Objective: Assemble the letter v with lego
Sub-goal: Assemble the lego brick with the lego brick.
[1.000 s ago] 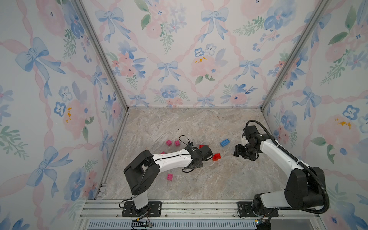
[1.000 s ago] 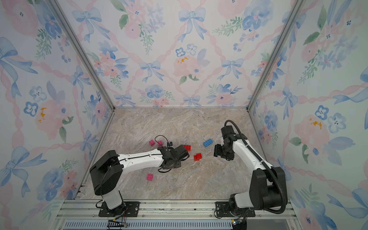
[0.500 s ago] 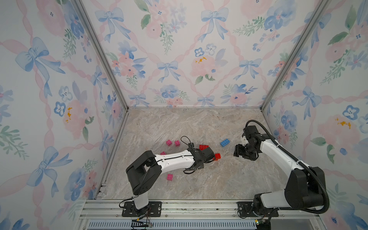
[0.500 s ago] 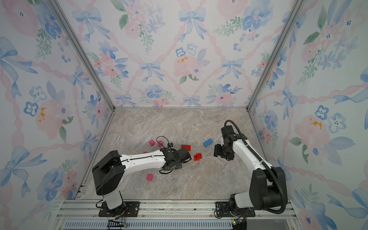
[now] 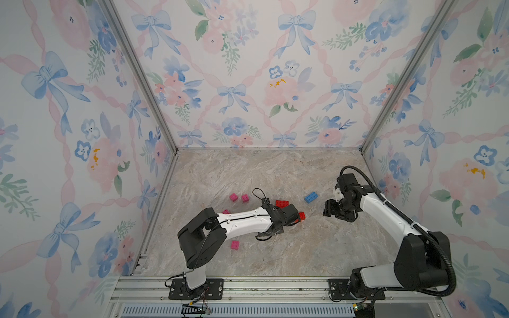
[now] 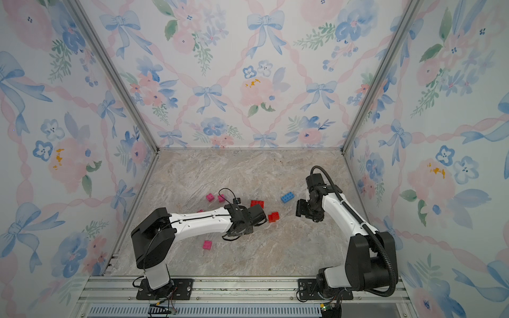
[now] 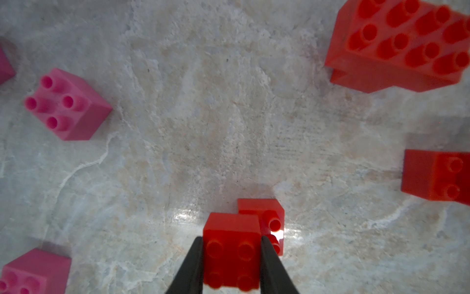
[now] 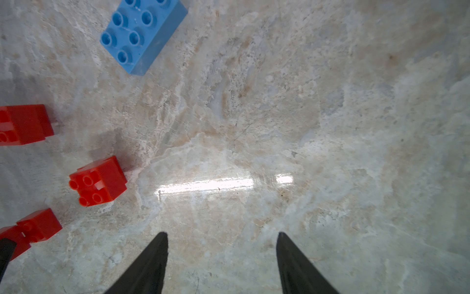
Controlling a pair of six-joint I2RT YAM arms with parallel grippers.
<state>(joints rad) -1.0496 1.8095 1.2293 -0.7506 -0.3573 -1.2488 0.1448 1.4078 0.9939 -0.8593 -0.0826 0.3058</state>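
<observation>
The left gripper (image 7: 231,238) is clenched on a small square red plastic brick (image 7: 231,257), with a black finger pressed to each side. A second square red brick (image 7: 262,211) sits against the far corner of the held brick, offset like a stair step and seemingly joined to it. Both are low over the marble-patterned tabletop (image 7: 203,101).

Close by lie a small offset stack of two red bricks (image 7: 437,178) and a wider red block with eight studs (image 7: 399,43). I cannot tell whether that block is one piece or two. Farther out, square pink plastic bricks (image 7: 67,104) lie scattered singly.

The right gripper (image 8: 221,234) hangs released and empty above bare tabletop, with the longer blue plastic brick (image 8: 142,33) well apart from it.

The build looks barely begun. Only short red steps exist, no V shape shows, and the pink and blue bricks are not joined to anything.
</observation>
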